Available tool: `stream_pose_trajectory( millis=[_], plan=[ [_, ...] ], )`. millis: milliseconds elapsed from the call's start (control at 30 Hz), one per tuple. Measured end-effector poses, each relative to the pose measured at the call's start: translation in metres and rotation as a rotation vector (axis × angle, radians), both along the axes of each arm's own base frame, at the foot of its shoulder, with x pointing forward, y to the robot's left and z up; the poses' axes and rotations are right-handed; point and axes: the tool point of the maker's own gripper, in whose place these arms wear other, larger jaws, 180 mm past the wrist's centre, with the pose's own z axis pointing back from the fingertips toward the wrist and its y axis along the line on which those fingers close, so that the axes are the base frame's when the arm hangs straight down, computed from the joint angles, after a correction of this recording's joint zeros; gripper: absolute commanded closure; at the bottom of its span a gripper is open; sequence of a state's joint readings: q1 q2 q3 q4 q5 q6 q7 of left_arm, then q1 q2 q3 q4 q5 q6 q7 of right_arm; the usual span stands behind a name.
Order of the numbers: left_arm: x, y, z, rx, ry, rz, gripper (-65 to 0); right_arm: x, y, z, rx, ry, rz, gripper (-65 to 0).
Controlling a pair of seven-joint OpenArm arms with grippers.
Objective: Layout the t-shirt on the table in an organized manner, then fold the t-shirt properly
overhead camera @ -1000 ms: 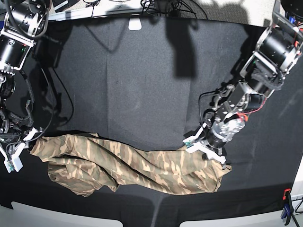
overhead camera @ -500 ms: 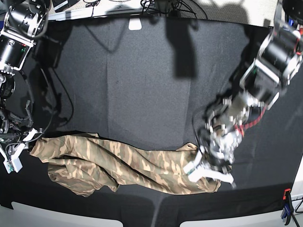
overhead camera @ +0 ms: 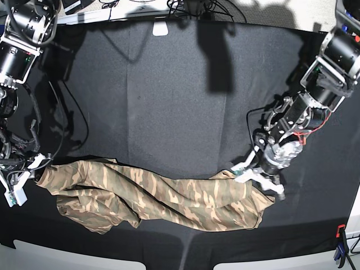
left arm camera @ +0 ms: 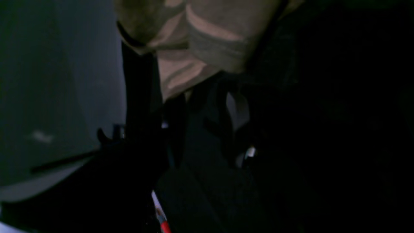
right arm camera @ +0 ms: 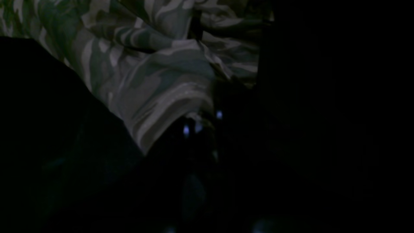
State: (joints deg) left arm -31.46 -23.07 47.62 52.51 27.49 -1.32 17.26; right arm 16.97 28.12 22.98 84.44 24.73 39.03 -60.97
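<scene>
Camouflage t-shirt is lying bunched in a long band along the near edge of the black cloth table. At its one end the right gripper is clamping the fabric; at the other, the left gripper is hovering, jaws apart.

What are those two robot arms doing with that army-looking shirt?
They are trying to spread out the tan and olive camouflage t-shirt, which lies bunched along the near side of the black cloth table. The right gripper pinches one end. The left gripper sits at the other end with its jaws apart.
</scene>
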Motion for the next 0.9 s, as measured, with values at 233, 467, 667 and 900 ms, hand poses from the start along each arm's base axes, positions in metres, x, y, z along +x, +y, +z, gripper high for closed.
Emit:
stream_pose_trajectory(
  millis=[233, 467, 667, 900],
  plan=[
    [-0.017, -0.048, -0.007, 0.143, -0.091, -0.255, -19.2, 0.0, 0.001, 0.0, 0.004, -0.001, 0.002, 0.0],
    [-0.003, -0.045, 0.013, 0.148, -0.169, -0.22, -19.2, 0.0, 0.001, 0.0, 0.006, 0.001, 0.002, 0.0],
    [-0.001, -0.045, 0.008, 0.172, -0.108, -0.24, -19.2, 0.0, 0.001, 0.0, 0.005, 0.001, 0.002, 0.0],
    [-0.008, -0.052, -0.005, 0.138, 0.012, -0.272, -19.2, 0.0, 0.001, 0.0, 0.005, 0.001, 0.002, 0.0]
  ],
)
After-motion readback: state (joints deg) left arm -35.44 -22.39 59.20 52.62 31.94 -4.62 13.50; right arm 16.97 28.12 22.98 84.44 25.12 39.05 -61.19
